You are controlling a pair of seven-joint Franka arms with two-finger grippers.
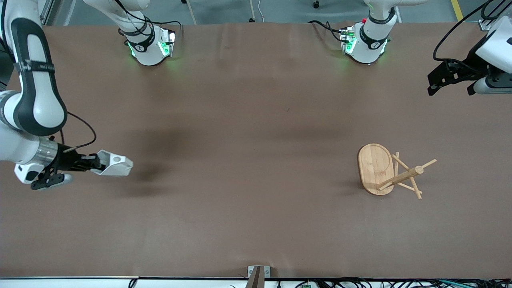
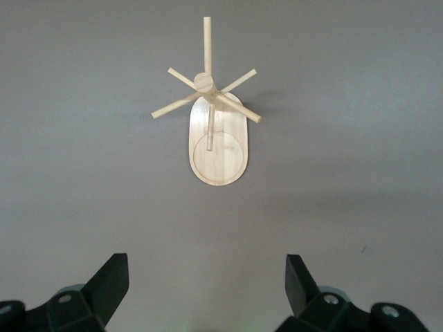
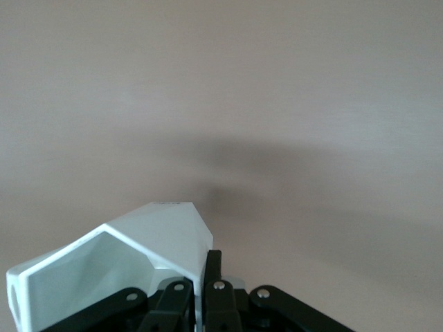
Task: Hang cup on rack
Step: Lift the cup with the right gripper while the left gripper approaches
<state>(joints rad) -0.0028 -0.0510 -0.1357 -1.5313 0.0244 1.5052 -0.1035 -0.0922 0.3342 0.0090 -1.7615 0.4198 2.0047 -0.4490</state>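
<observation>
Front view: one cup point(image 1: 116, 164), one rack point(image 1: 386, 171), two pincers.

The right pincer point(image 1: 96, 163) is shut on the white cup point(image 1: 114, 164) and holds it up over the brown counter point(image 1: 240, 120) at the right arm's end. The wooden rack point(image 1: 390, 171) stands near the left arm's end. The left pincer point(image 1: 434, 86) waits, high over that end.
</observation>
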